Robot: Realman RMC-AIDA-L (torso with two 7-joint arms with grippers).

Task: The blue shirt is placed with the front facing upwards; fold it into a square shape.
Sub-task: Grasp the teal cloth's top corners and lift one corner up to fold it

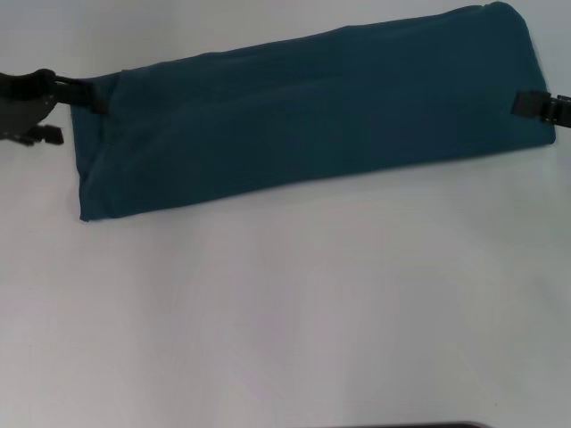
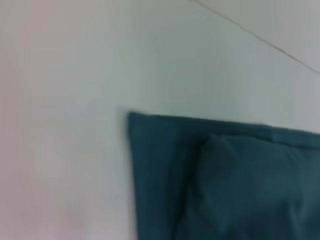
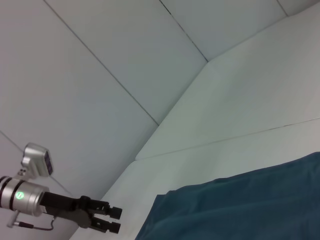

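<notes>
The blue shirt (image 1: 303, 116) lies folded into one long band that slants across the far half of the white table (image 1: 285, 312), plain side up. No letters or label show. My left gripper (image 1: 78, 114) is at the band's left end, one finger (image 1: 89, 96) over its far corner. Seen from the right wrist, the left gripper (image 3: 116, 219) stands open just off the shirt (image 3: 250, 210), with nothing between its fingers. My right gripper (image 1: 538, 106) rests over the right end. The left wrist view shows a folded corner of the shirt (image 2: 225, 180).
White wall panels (image 3: 100, 75) rise behind the table's far edge. A dark strip (image 1: 419, 425) shows at the near edge in the head view.
</notes>
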